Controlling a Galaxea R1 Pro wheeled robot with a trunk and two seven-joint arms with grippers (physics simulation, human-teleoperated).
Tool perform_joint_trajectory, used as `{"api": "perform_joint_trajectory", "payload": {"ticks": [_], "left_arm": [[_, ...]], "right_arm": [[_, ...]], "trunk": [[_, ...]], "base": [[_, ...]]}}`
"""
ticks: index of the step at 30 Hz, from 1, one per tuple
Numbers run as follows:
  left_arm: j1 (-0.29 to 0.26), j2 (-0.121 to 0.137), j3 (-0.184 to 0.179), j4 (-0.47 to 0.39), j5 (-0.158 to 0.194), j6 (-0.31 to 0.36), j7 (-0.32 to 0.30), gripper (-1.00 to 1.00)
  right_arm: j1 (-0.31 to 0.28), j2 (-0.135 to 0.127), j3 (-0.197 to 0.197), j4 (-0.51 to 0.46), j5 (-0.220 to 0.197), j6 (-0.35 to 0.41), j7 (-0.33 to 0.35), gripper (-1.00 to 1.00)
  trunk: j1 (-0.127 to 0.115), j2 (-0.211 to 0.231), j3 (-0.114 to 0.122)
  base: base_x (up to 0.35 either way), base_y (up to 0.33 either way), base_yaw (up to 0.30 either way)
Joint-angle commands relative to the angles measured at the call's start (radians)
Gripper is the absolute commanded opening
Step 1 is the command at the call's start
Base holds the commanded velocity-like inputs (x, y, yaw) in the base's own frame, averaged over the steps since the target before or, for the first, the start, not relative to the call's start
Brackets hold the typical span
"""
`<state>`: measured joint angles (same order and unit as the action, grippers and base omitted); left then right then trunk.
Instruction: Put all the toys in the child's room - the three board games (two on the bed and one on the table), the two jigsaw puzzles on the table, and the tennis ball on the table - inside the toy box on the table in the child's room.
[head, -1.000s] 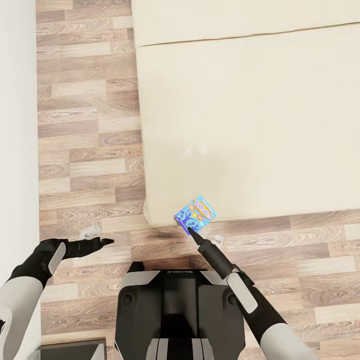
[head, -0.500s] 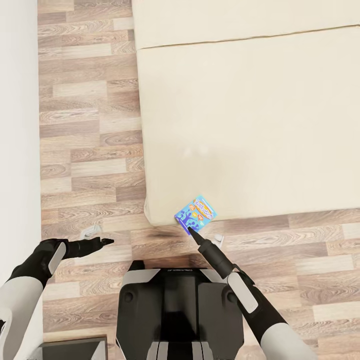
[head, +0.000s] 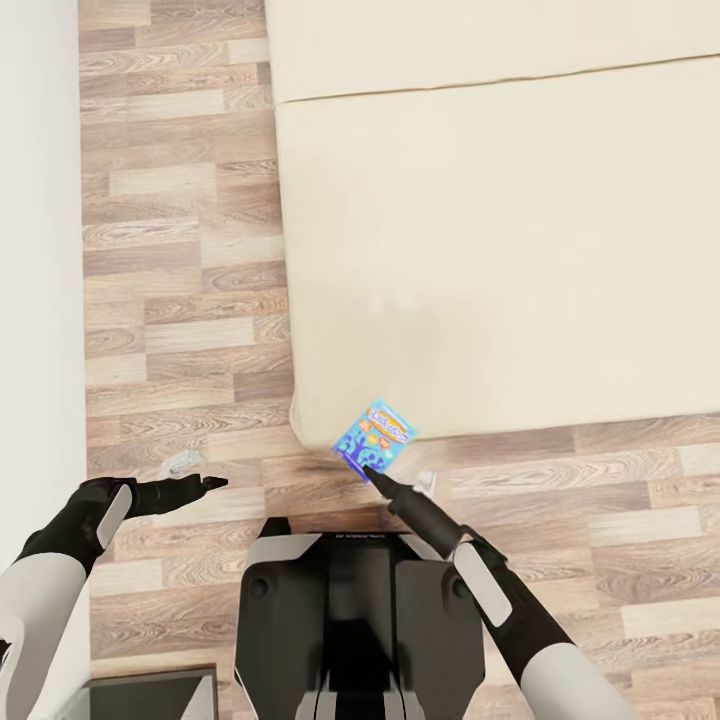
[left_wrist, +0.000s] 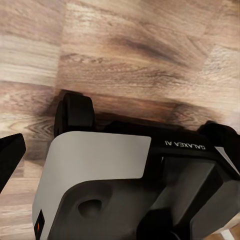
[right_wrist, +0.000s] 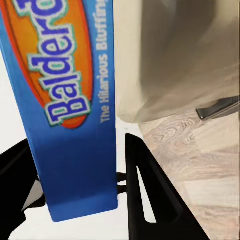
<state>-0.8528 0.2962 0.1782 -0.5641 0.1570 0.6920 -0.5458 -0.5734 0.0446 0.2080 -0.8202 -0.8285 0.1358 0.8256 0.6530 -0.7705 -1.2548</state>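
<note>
1. Wood plank floor (head: 180, 300) fills the nine o'clock side of the head view, with a white wall (head: 35, 250) at the far edge.
2. Left gripper (head: 200, 485) at about seven o'clock, over bare floor, carrying nothing. Fingers look closed together from above, but I cannot tell for certain. Its wrist camera looks at the robot base (left_wrist: 125, 185) and planks.
3. Centre: small blue board game (head: 374, 437) at the bed's near corner, tilted, its lower end past the mattress edge. The "Balderdash" lettering is readable in the right wrist view (right_wrist: 75, 100).
4. Right gripper (head: 368, 467) at five o'clock from the corner, clamped on the box's lower edge; a dark finger (right_wrist: 150, 195) sits either side of the blue panel.
5. Bed (head: 520, 250), beige mattress, spans twelve to three o'clock. Toy box and table not in sight.
6. Risks, as judged: the grip is on one thin edge only, so the box could pivot or slip out during lift or travel. The bed frame is just beside it and could snag a swinging corner.
</note>
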Motion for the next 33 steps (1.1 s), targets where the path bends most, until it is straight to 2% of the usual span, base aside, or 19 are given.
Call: {"api": "perform_joint_trajectory", "payload": {"ticks": [1,2,5,14,19,33], "left_arm": [[0.000,0.000,0.003,0.000,0.004,0.007,-0.001,1.00],[0.000,0.000,0.003,0.000,0.004,0.006,-0.002,1.00],[0.000,0.000,0.003,0.000,0.004,0.005,-0.002,1.00],[0.000,0.000,0.002,0.000,0.004,0.003,-0.002,1.00],[0.000,0.000,0.002,0.000,0.004,0.003,-0.002,1.00],[0.000,0.000,0.003,0.000,0.004,0.001,-0.003,1.00]], "right_arm": [[0.000,0.000,0.000,-0.001,-0.011,0.044,0.001,-1.00],[0.000,0.004,0.000,-0.013,-0.009,0.085,-0.001,-1.00],[0.001,0.004,0.004,-0.051,-0.007,0.121,-0.034,-1.00],[0.011,-0.003,0.049,-0.167,0.016,0.170,-0.145,-1.00],[0.014,-0.003,0.053,-0.181,0.020,0.203,-0.153,-1.00],[0.015,-0.004,0.050,-0.183,0.020,0.203,-0.148,-1.00]], "trunk": [[-0.004,0.007,0.003],[-0.007,0.014,0.006],[-0.019,0.035,0.015],[-0.053,0.098,0.044],[-0.073,0.133,0.059],[-0.126,0.231,0.103]], "base": [[0.000,0.000,0.000],[0.000,0.000,0.000],[0.000,0.000,0.000],[0.000,0.000,0.000],[0.000,0.000,0.000],[0.000,0.000,0.000]]}}
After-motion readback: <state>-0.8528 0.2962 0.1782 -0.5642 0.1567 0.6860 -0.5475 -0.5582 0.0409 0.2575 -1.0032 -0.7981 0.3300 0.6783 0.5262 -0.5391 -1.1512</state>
